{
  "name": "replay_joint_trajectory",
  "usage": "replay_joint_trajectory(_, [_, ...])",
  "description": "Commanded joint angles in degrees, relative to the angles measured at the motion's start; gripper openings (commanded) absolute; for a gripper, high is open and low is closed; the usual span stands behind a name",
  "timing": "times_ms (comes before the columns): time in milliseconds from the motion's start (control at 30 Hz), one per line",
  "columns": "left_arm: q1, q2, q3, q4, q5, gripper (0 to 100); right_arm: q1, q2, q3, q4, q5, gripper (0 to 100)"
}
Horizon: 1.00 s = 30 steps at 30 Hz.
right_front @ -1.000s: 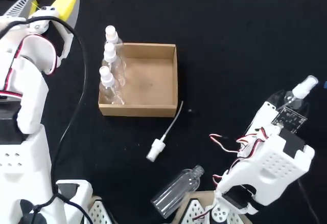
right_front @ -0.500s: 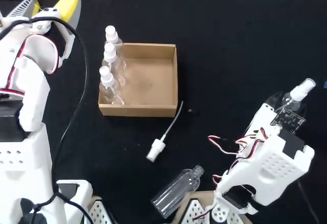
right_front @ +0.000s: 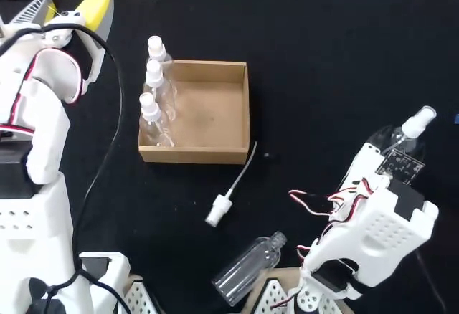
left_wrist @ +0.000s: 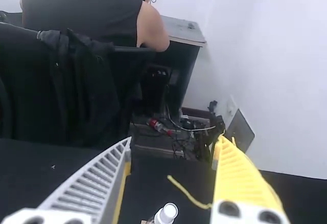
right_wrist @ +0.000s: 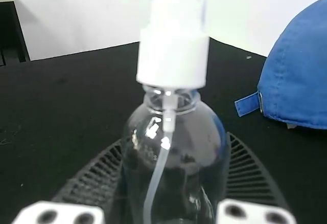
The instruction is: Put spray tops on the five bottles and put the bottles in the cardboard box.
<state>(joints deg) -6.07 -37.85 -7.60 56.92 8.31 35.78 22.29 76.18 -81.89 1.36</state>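
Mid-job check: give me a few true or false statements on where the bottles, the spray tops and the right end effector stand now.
1. Three capped bottles stand along one wall of the cardboard box. True.
2. The loose spray top lies inside the box. False: it lies on the table, outside the box.
3. The lying bottle has no spray top. True.
4. The right end effector is empty. False: it is shut on a held bottle with a spray top fitted.

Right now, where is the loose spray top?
In the high view, the loose spray top lies near the middle, between the cardboard box and the uncapped bottle.
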Motion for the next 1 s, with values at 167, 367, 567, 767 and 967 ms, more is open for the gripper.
replay_joint_trajectory(167, [-0.2, -0.1, -0.7, -1.4, -0.5, 23, -1.1, -3.6, 0.6, -1.2, 0.1, 35.1])
replay_joint_trajectory(367, [-0.2, -0.1, -0.7, -1.4, -0.5, 23, -1.1, -3.7, 1.5, -1.7, 0.1, 34.7])
replay_joint_trajectory(567, [-0.2, -0.1, -0.7, -1.4, -0.5, 23, -0.8, -9.8, 5.2, -1.9, 0.0, 34.7])
replay_joint_trajectory(767, [-0.2, -0.1, -0.7, -1.4, -0.5, 23, -1.1, -21.1, 9.9, 1.6, 0.0, 34.7])
replay_joint_trajectory(967, [-0.2, -0.1, -0.6, -1.4, -0.5, 23, -0.6, -30.0, 7.2, 20.0, 0.0, 34.7])
